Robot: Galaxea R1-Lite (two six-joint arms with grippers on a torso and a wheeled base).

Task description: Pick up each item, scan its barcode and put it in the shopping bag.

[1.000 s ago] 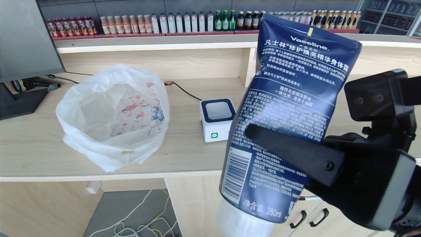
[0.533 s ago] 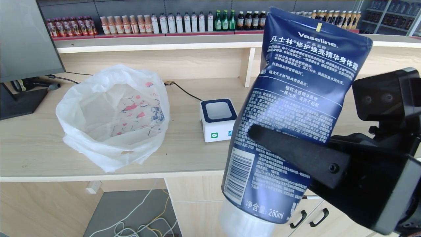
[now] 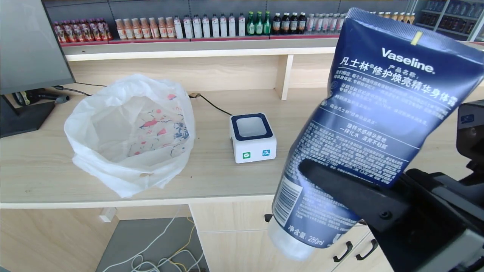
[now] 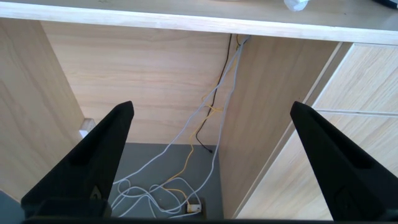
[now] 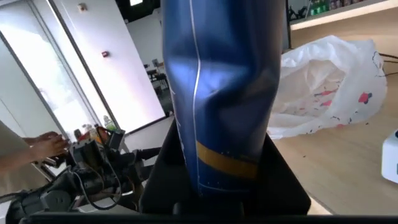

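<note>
The right hand [image 3: 325,177] clamps a dark blue plastic lotion tube [image 3: 378,113], tilted cap-down, at 3 o'clock from the white square scanner box [image 3: 252,138] on the wooden surface [image 3: 211,170]. The white plastic shopping bag [image 3: 128,132] stands at the scanner's 9 o'clock. The left hand [image 4: 211,109] gapes wide.

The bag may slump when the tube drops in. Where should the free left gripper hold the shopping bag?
Likely the left rim of the shopping bag, from above and the robot's left: its mouth gapes upward, the film stands loose there, and that side lies away from the scanner and the held tube.
</note>
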